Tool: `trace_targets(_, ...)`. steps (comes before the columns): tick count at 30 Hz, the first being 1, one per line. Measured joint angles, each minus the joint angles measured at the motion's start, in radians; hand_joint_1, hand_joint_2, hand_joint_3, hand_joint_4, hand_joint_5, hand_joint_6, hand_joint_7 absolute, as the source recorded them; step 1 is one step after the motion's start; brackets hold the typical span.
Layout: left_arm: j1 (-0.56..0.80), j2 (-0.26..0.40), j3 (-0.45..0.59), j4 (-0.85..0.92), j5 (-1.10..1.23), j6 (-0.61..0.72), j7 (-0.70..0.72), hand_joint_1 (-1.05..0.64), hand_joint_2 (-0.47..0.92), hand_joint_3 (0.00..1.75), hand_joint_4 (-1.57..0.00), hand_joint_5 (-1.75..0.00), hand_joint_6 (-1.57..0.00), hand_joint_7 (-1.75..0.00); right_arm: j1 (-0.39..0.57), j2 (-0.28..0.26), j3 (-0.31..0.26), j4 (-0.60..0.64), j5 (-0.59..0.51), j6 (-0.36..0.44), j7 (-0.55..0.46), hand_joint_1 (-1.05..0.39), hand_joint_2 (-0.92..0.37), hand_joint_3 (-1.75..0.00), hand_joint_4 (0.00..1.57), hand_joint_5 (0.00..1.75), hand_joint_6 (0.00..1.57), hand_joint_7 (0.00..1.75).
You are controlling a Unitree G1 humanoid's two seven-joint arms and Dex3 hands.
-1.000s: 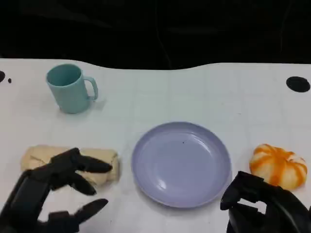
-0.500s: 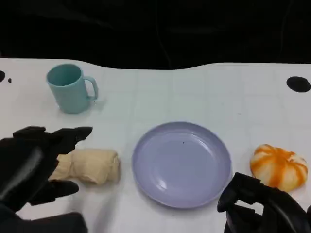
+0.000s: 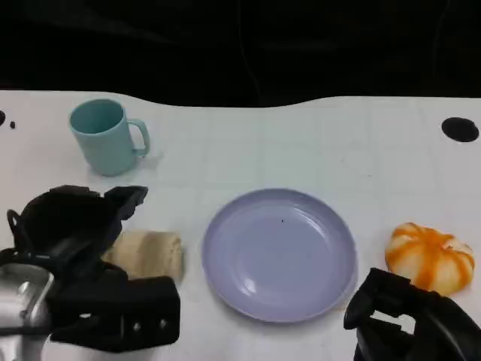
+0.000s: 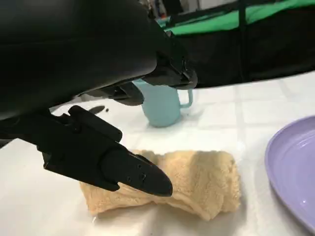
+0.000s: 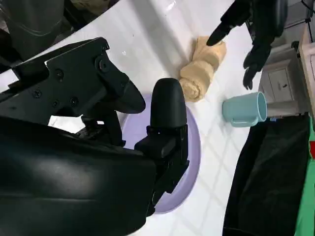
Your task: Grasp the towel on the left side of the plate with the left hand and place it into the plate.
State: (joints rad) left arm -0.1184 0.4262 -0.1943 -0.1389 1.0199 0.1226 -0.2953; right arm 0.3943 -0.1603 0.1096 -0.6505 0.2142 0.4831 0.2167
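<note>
The white table (image 3: pixel 301 143) spreads across the head view, its far edge meeting a black backdrop, with a black round spot (image 3: pixel 460 129) near its far right corner. At the middle of it sits the lavender plate (image 3: pixel 279 254), bare inside, its rim also showing at the edge of the left wrist view (image 4: pixel 295 172) and behind the fingers in the right wrist view (image 5: pixel 189 147). The left hand (image 3: pixel 79 226) hangs over the table at the near left, just above the left end of the towel; its fingers (image 4: pixel 123 172) are spread apart, one tip hovering over the cloth, and it holds nothing. The right hand (image 3: pixel 409 316) hovers above the table at the near right, close to the plate's rim, fingers (image 5: pixel 167 105) closed and empty. The beige rolled towel (image 3: pixel 150 254) lies flat on the table just left of the plate, apart from its rim, partly hidden under the left hand in the head view and plain in the left wrist view (image 4: pixel 197 182) and right wrist view (image 5: pixel 202 69). A teal mug (image 3: pixel 105 137) stands upright at the far left, handle turned toward the right, well apart from the towel. An orange-and-white pumpkin-shaped toy (image 3: pixel 428 257) sits to the right of the plate, near but not touching it.
</note>
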Motion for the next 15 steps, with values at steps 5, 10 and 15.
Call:
trace_targets(5, -0.065, -0.012, -0.063, 0.117, -0.002, 0.031, 0.001, -0.58, 0.89, 0.01, -0.43, -0.08, -0.32, 0.0, 0.006, -0.001, -0.003, 0.001, 0.002, -0.006, 0.01, -0.13, -0.61, -1.23, 0.74, 1.75, 0.55, 1.65)
trace_targets(10, -0.114, -0.019, -0.111, 0.227, -0.013, 0.054, 0.001, -0.56, 0.89, 0.0, -0.45, -0.07, -0.33, 0.0, 0.013, -0.002, -0.002, 0.001, -0.002, -0.009, 0.01, -0.13, -0.6, -1.23, 0.72, 1.75, 0.54, 1.65)
trace_targets(15, -0.164, -0.022, -0.153, 0.349, -0.037, 0.055, 0.002, -0.51, 0.91, 0.01, -0.53, -0.08, -0.36, -0.01, 0.015, -0.003, -0.002, -0.004, -0.002, -0.002, 0.005, -0.12, -0.59, -1.25, 0.73, 1.75, 0.54, 1.65)
